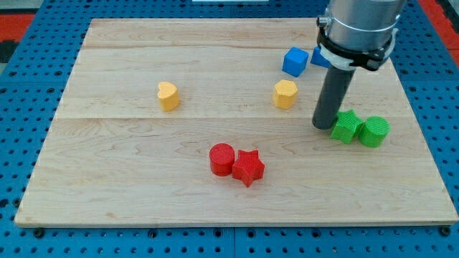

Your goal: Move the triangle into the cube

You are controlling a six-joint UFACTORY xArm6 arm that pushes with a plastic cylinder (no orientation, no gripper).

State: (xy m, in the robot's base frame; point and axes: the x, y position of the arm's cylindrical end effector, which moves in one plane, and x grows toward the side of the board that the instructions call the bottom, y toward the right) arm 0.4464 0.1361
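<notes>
The blue cube (295, 61) sits near the view's top right of the wooden board (129, 179). A second blue block (316, 58) touches its right side; the arm hides most of it, so I cannot make out its shape. My tip (323, 126) rests on the board below and to the right of the cube, just left of the green star (346, 126) and close to touching it. The tip is to the right of and a little below the yellow hexagon (285, 94).
A green cylinder (374, 132) touches the green star's right side. A yellow heart-like block (168, 95) lies at the left centre. A red cylinder (221, 159) and a red star (248, 167) sit together at the bottom centre. The board's right edge runs near the green blocks.
</notes>
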